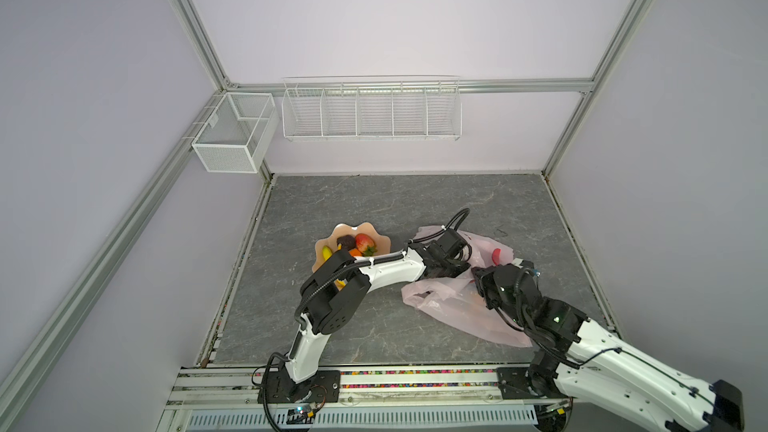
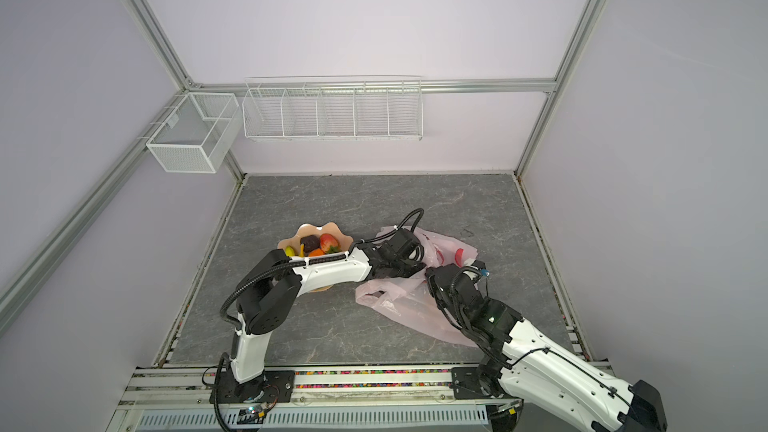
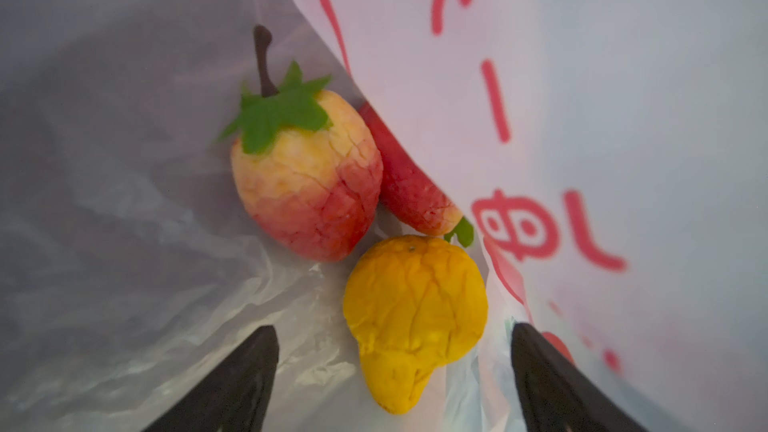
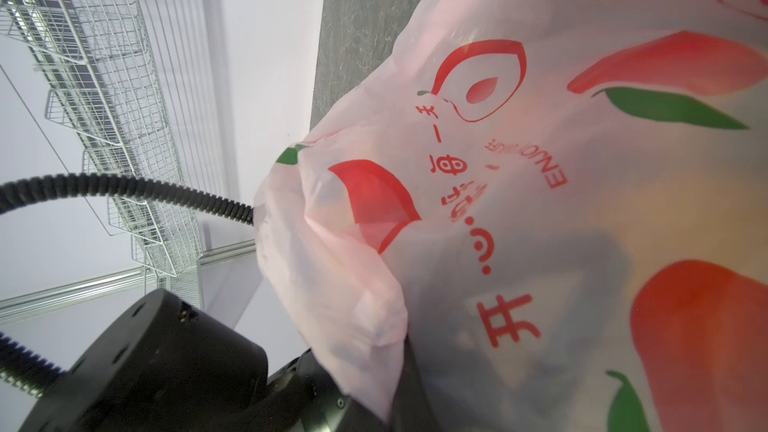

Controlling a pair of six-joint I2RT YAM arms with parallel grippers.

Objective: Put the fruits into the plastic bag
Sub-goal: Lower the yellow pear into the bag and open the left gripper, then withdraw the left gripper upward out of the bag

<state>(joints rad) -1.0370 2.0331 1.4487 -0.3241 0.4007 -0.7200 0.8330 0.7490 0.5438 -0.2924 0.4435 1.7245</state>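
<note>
1. In both top views the plastic bag (image 1: 457,309) is seen crumpled on the grey tabletop (image 1: 374,201), just right of the scalloped dish (image 1: 345,229). A strawberry (image 1: 365,243), a dark purple fruit (image 1: 345,241), a banana (image 1: 327,252) and an orange fruit (image 1: 355,252) lie in the dish. The left arm (image 1: 390,274) is reached across into the bag's mouth, where its pincer is hidden. The right gripper (image 1: 478,278) is set at the bag's raised edge.
2. In the left wrist view the left gripper (image 3: 392,328) is shown spread wide, with nothing held. Inside the bag a peach (image 3: 307,184) is seen touching a red fruit (image 3: 409,189), which is half covered by printed film. A yellow-orange fruit (image 3: 415,297) lies loose between the fingers (image 3: 249,367).
3. The right wrist view is filled by the bag's printed film, by which the right fingers are hidden. That pincer is fully closed and the raised film is pinched.
</note>
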